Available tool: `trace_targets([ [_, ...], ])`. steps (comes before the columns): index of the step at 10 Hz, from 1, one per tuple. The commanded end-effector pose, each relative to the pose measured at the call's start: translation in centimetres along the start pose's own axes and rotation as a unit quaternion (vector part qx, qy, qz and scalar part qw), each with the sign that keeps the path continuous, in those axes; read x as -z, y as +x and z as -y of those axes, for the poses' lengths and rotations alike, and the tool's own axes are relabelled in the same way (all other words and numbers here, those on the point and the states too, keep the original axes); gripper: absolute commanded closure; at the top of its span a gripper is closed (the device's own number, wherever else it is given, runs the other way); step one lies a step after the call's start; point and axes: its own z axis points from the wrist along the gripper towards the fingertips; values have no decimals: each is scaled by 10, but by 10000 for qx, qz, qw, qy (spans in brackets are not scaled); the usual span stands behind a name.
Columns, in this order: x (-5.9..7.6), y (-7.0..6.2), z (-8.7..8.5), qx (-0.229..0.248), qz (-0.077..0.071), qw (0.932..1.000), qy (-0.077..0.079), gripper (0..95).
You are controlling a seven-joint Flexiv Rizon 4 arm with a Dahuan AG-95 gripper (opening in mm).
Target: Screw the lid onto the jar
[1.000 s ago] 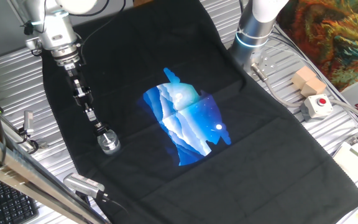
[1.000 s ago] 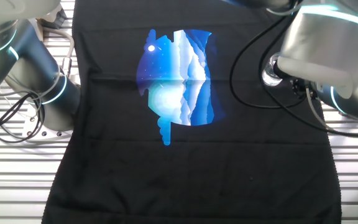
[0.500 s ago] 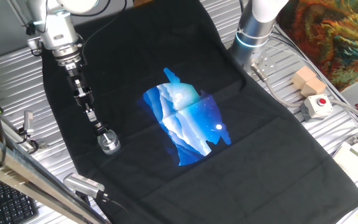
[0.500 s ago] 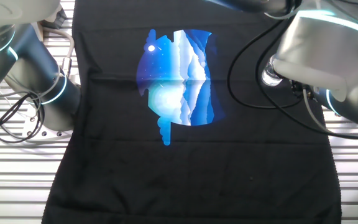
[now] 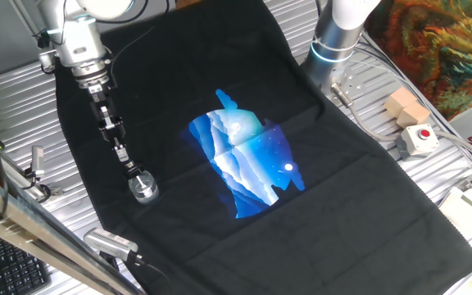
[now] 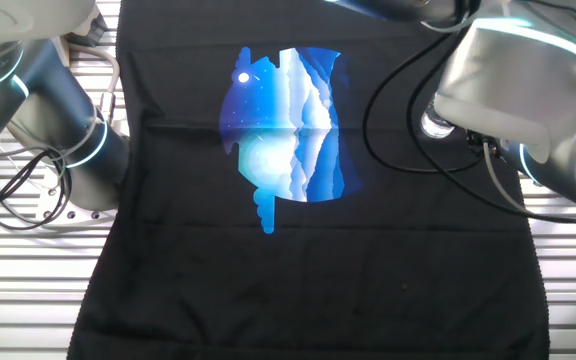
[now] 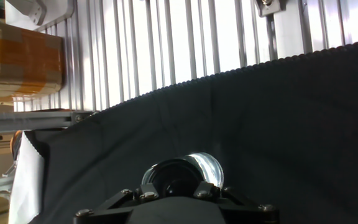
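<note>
The jar point(image 5: 144, 188), small, squat and of shining clear glass, stands on the left part of the black cloth point(image 5: 351, 205). My gripper point(image 5: 134, 170) reaches down on its long thin fingers to the jar's top. In the hand view the jar's bright rim point(image 7: 205, 167) shows just beyond the gripper point(image 7: 176, 186), with the dark round lid point(image 7: 174, 177) between the fingertips, on the jar's mouth. The jaws look shut on the lid. In the other fixed view only a glint of the jar point(image 6: 432, 125) shows beside my arm point(image 6: 513, 80).
A blue mountain print point(image 5: 248, 160) fills the cloth's middle. A second arm's base point(image 5: 334, 41) stands at the back. A red-buttoned box point(image 5: 417, 139) and a wooden block point(image 5: 406, 105) lie at the right. A grey metal cylinder point(image 5: 111, 242) lies near the front left.
My wrist has turned and shifted slightly above the jar. The jar stays in the same place.
</note>
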Motion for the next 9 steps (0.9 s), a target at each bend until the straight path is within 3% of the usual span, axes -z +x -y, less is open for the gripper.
trace_targets([
  [1, -1, 0, 1, -8, 7, 10000, -26, 570],
  [9, -9, 1, 2, -3, 34, 10000, -7, 570],
])
